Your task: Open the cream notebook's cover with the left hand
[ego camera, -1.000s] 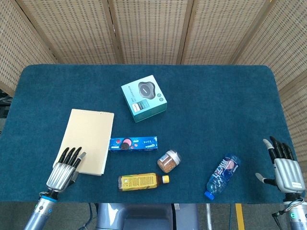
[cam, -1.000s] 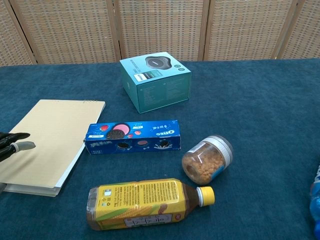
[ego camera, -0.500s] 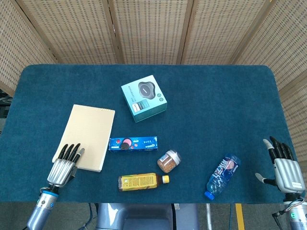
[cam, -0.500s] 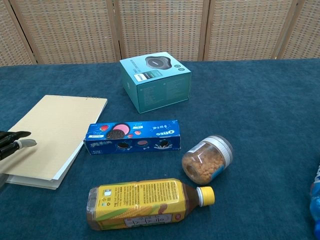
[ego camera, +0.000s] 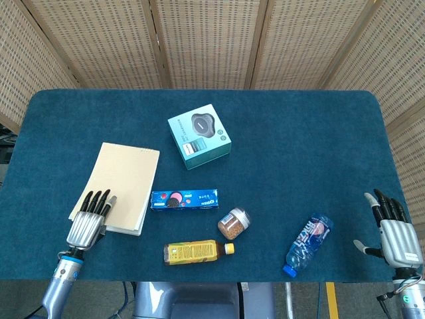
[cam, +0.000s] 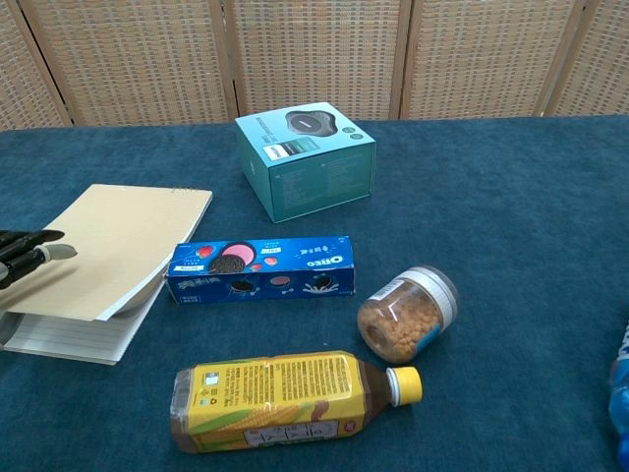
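Note:
The cream notebook (ego camera: 126, 178) lies at the table's left, spiral edge away from me. Its cover (cam: 118, 246) is raised at the near end, and the white pages (cam: 69, 334) show beneath it. My left hand (ego camera: 89, 216) is at the cover's near left corner and holds it, fingers (cam: 28, 258) lying over the cream surface. My right hand (ego camera: 392, 229) is held above the table's near right corner, fingers spread and upright, holding nothing. It does not appear in the chest view.
An Oreo box (ego camera: 184, 199) lies just right of the notebook. A teal box (ego camera: 199, 135) stands behind it. Nearer me are a snack jar (ego camera: 234, 223), a yellow drink bottle (ego camera: 196, 252) and a blue bottle (ego camera: 309, 242) on their sides.
The left hand has moved forward, away from me, and the cover's near end has risen off the pages. The right hand has not moved.

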